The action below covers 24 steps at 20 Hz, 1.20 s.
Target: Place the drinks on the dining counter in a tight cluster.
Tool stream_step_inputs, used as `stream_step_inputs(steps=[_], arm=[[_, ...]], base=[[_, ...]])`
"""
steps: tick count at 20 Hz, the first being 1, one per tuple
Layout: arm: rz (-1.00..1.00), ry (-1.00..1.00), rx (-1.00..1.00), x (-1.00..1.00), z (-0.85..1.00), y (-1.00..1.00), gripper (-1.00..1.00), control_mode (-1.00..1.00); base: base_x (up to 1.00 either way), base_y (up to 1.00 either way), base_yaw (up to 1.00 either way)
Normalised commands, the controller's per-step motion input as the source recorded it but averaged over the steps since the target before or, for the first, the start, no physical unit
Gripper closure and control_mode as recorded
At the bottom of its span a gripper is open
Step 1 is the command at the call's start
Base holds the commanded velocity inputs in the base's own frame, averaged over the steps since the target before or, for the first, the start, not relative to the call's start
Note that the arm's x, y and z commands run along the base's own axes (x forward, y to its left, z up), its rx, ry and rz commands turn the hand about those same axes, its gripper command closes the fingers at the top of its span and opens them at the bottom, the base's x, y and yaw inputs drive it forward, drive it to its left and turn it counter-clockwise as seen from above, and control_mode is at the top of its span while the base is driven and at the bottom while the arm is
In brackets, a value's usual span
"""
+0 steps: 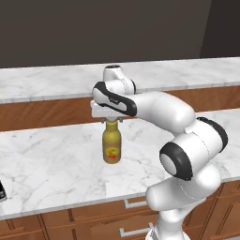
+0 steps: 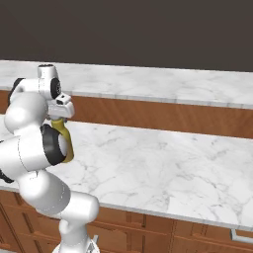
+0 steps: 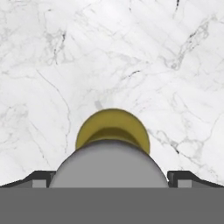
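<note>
Tool spread around yellow bottle cap, no grip; bottle on near desk; clustering not begun.

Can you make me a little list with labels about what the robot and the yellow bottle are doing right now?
bottle: mustard-yellow bottle, grey cap, red-yellow label, standing upright
where: on the near white marble counter, the one with drawers below
hand: hand right above the bottle's cap, pointing down
fingers: open, one tip on each side of the cap, not squeezing
other thing: small dark object at the counter's left edge, too cut off to name
</note>
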Motion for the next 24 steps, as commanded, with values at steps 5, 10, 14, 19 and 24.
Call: stream_step_inputs(steps=[5, 10, 14, 19, 24], arm=[[0.0, 0.0, 0.0, 0.0, 0.0, 0.0, 1.0, -1.0], [0.0, 0.0, 0.0, 0.0, -0.01, 0.0, 1.0, -1.0], [0.0, -0.08, 0.04, -0.02, 0.18, -0.24, 1.0, -1.0], [0.0, -0.02, 0.24, -0.38, 0.92, -0.88, 1.0, -1.0], [0.0, 0.0, 0.27, -0.5, 0.8, -0.93, 1.0, -1.0]], base=[[0.0, 0.0, 0.0], [0.0, 0.0, 0.0], [0.0, 0.0, 0.0], [0.0, 0.0, 0.0], [0.0, 0.0, 0.0]])
